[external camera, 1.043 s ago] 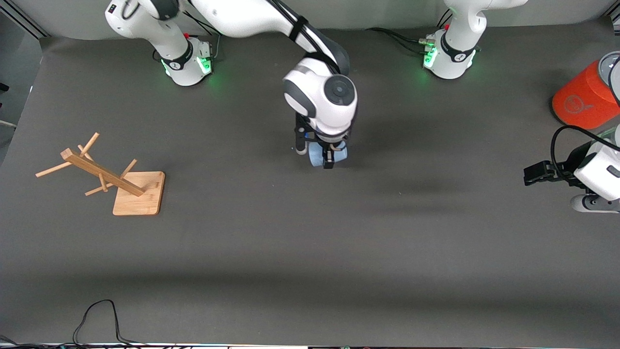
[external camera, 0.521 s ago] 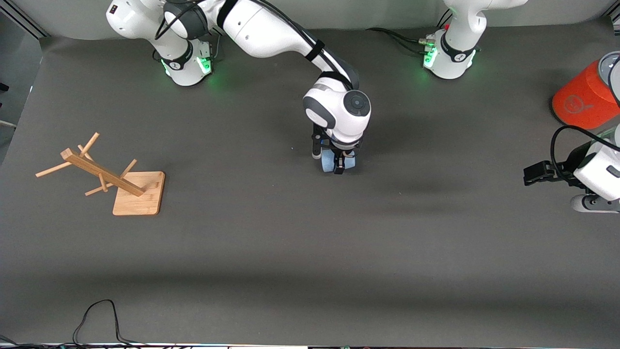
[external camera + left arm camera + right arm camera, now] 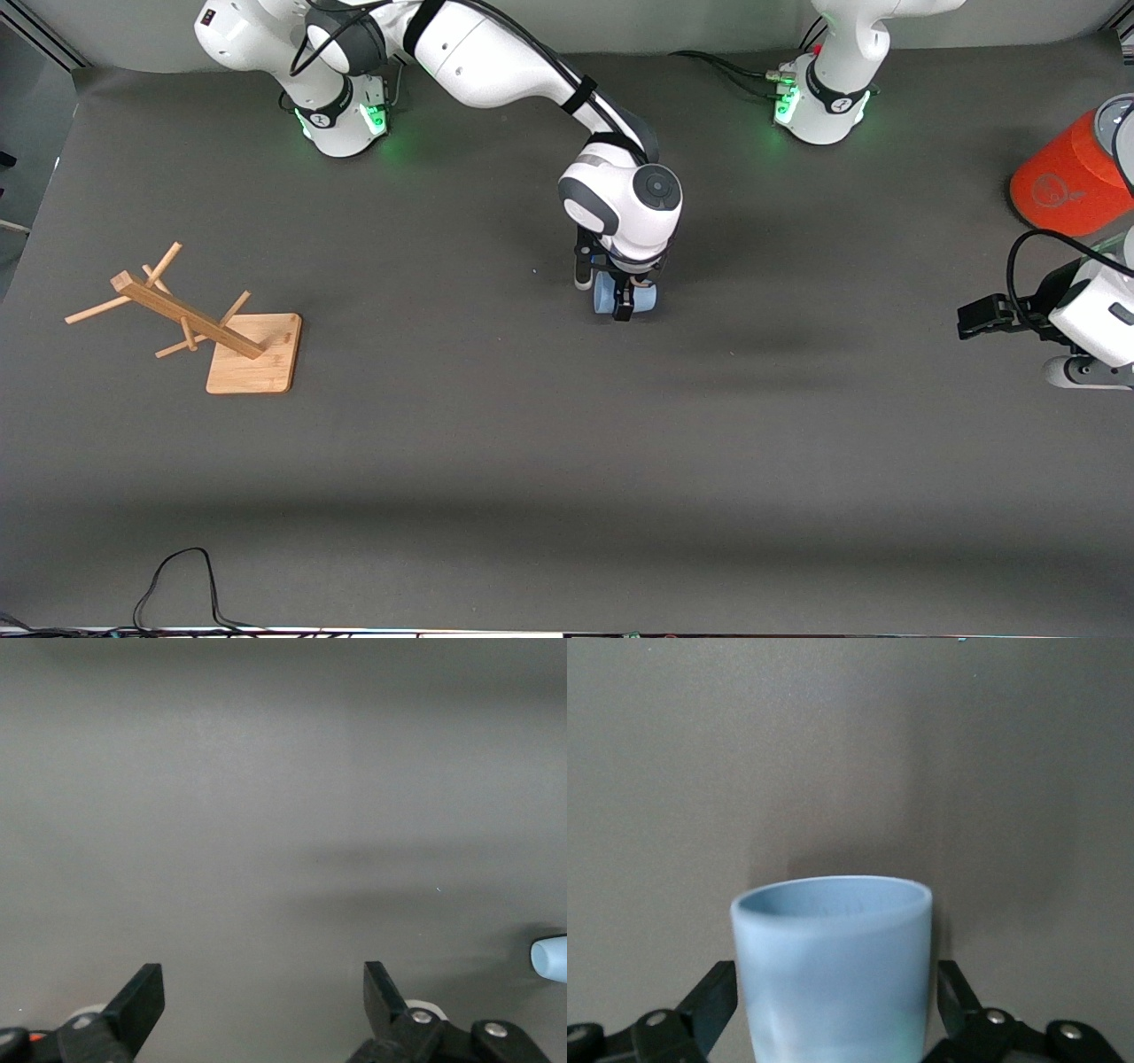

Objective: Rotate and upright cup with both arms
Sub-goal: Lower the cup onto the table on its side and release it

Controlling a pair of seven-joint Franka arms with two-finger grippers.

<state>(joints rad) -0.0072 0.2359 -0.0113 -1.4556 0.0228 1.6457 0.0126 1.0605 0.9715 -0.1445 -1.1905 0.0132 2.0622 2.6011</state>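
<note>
Front view with both wrist views. The small pale blue plastic handleless cup (image 3: 642, 297) rests on the dark grey counter (image 3: 567, 461) near its middle. It lies at about 3 o'clock from the upright wooden peg rack on its square base (image 3: 213, 328) and at about 8 o'clock from the large orange cylinder with a grey top (image 3: 1063, 186).

The right end effector (image 3: 602, 294) is low over the cup. Over the last second the right arm has carried the cup a short way toward 3 o'clock, that is, toward the left arm's end of the counter. The black fingers now stand spread wide, one on each side of the cup wall, so the grip appears released. Whether a pad still touches the wall cannot be told.

In the right wrist view the cup's mouth faces toward the camera. The cup looks to be on its side rather than standing, though this is uncertain.

The left end effector (image 3: 264, 997) waits at 3 o'clock from the cup, well apart, fully open and empty.

The shift and release suggest a set-down or a regrasp, with the uprighting not yet done.
</note>
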